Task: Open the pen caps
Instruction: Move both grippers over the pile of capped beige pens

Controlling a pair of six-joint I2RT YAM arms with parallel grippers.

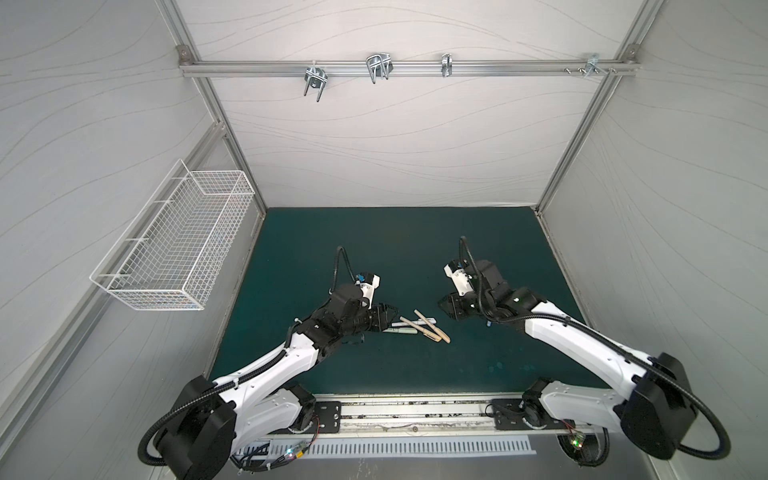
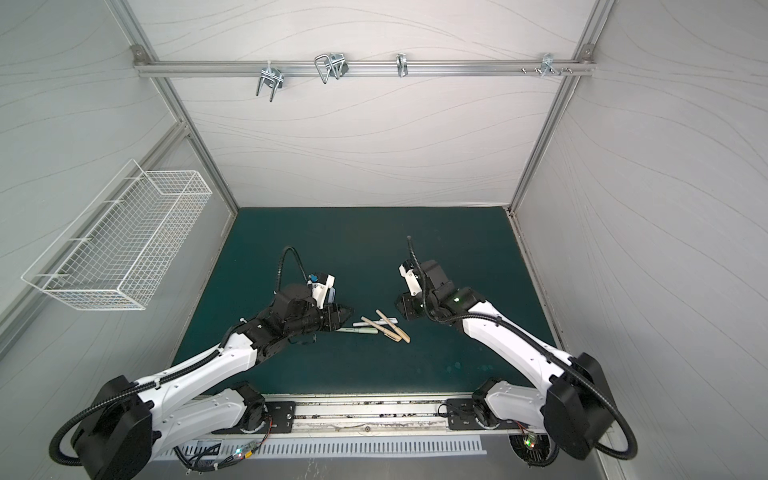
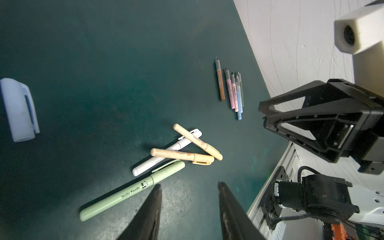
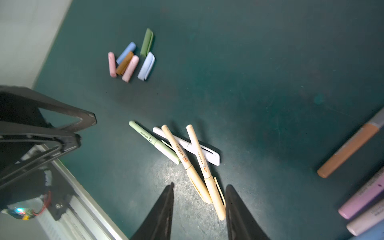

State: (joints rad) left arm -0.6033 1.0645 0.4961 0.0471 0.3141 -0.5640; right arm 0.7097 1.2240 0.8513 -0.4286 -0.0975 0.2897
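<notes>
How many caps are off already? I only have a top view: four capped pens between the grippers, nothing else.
Observer: Six loose caps cluster on the mat in the right wrist view: two pink, two blue, brown, green.
Operator: Their pens?
Observer: A row of uncapped pens lies side by side in the left wrist view, tips bare.
Operator: Anything gripped?
Observer: No. Left gripper and right gripper both stand open, empty.
</notes>
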